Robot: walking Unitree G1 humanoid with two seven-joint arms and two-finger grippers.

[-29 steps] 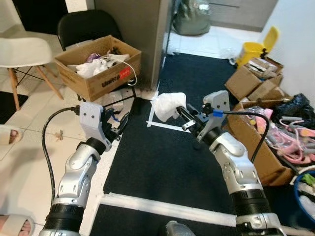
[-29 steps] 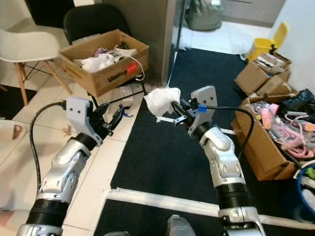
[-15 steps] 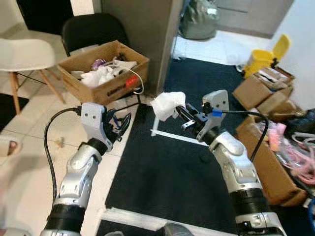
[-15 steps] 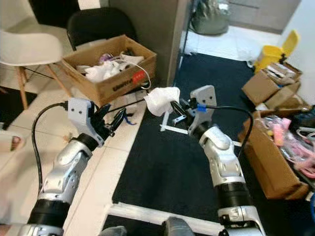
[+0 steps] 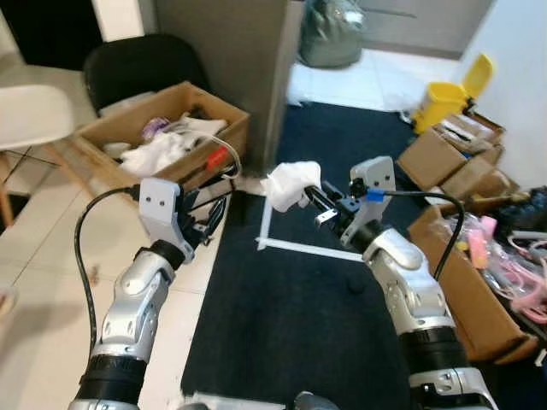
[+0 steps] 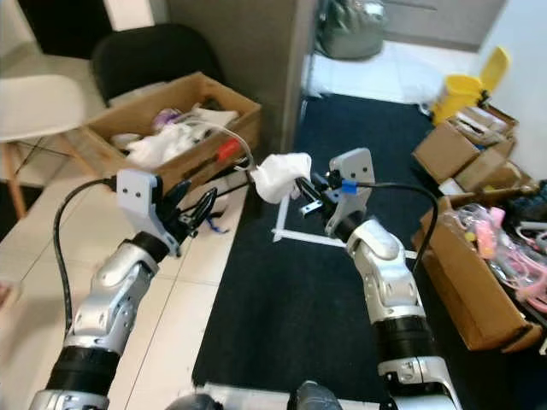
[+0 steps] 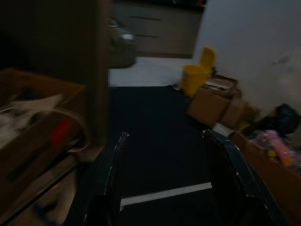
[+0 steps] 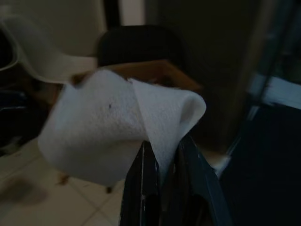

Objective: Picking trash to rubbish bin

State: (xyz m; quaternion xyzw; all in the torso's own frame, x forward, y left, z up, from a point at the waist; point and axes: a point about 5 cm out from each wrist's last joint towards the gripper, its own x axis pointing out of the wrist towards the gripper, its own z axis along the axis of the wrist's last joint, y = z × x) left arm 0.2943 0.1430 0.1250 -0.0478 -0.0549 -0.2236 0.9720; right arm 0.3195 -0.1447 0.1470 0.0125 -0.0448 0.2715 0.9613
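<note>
Right gripper [image 5: 312,195] pinched on crumpled white tissue [image 5: 290,184], held up in the air over black mat [image 5: 299,299], near the mat's white tape line [image 5: 308,249]. Right wrist view: tissue [image 8: 122,129] caught by its lower fold between the two black fingers [image 8: 141,188], bulk of it billowing beyond the tips. No slack visible; grip looks secure, judged from the narrow gap.

Left gripper [image 5: 209,218] spread, holding nothing, raised at about the same height, on the robot's left over pale floor tiles [image 5: 51,282].

Key relation: yellow bin [image 5: 444,96] far ahead and to the right, beyond cardboard boxes [image 5: 449,154] along the right wall. Probably the rubbish bin, though not certain. Tissue pointing forward-left from the gripper, so away from that bin. Right arm the nearer one to it, and already loaded. Coming move likely a turn or walk to the right-forward, then reach over the bin.

Open cardboard box of clutter [image 5: 167,137] ahead-left, beside black chair [image 5: 141,68]; closer to the tissue than the bin, but looks like storage, not a bin.
</note>
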